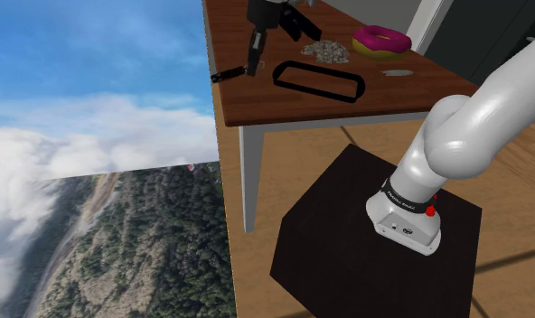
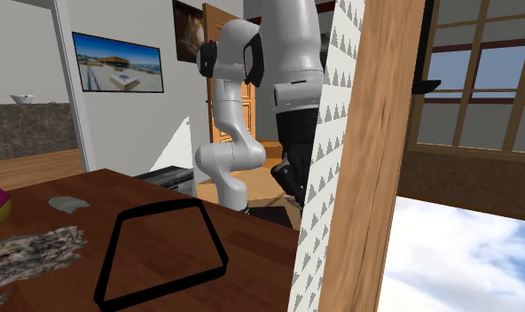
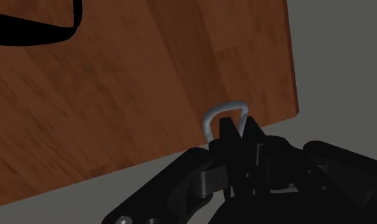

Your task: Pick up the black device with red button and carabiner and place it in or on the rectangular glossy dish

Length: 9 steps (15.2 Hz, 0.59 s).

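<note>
Fingers nearly together, the gripper [image 3: 241, 132] clasps the device [image 1: 253, 51] over the table's [image 1: 257, 107] edge. The wrist view shows the carabiner [image 3: 226, 109]; the shoulder view, the dish [image 1: 311, 90].

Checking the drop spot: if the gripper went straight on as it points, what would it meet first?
Likely the bare wooden table near its edge, not the dish; depth is unclear. The gripper is shut on the black device.

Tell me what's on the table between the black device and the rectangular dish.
Nothing: in the shoulder view, only bare wooden table lies between the black device and the dish.
</note>
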{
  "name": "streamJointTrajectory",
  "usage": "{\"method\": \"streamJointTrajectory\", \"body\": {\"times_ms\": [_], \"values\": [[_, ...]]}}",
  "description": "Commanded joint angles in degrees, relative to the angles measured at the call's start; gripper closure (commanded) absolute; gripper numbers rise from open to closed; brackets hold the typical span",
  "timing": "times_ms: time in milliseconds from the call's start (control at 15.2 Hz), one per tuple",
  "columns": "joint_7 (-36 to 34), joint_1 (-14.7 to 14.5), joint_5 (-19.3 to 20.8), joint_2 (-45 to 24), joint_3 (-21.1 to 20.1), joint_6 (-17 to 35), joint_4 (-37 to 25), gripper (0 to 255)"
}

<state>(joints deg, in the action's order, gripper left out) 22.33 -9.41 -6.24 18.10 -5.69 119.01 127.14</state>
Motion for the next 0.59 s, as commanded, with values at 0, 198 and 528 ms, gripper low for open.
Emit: {"method": "streamJointTrajectory", "body": {"times_ms": [0, 198, 528], "values": [[-0.08, -0.1, 0.0, 0.11, -0.07, -1.45, -1.44, 255], [2.52, 0.7, -0.02, 2.59, 1.76, -1.93, 0.79, 255], [9.02, 2.96, 0.71, 7.95, 6.53, -2.96, 5.69, 255]]}}
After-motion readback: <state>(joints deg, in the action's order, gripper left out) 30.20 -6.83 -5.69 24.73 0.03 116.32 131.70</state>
